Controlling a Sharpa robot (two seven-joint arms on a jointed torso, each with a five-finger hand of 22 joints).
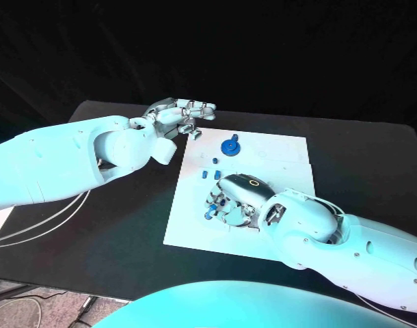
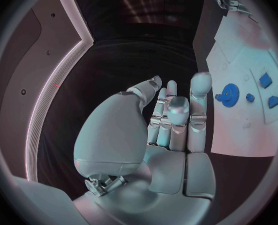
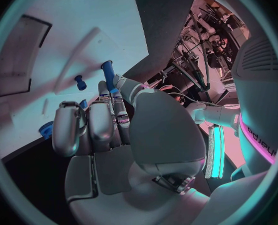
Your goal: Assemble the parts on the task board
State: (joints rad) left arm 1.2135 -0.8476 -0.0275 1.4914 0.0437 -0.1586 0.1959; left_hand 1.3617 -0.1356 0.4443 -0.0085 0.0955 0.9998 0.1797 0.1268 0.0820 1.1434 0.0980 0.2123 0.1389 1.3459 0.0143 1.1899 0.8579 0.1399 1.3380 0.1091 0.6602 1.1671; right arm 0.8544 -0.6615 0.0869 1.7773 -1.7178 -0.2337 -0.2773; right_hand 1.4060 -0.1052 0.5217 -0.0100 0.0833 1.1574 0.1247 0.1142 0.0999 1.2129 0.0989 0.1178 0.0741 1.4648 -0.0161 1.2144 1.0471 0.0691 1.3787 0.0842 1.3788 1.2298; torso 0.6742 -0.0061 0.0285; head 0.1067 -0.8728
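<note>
Right hand [image 1: 240, 198] pinches a blue peg [image 3: 108, 75] over the board [image 1: 277, 157] — left hand [image 1: 179, 113] empty, fingers loosely spread, beside it.

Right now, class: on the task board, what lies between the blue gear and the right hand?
In the head view, small blue parts lie on the task board between the blue gear and the right hand.
</note>
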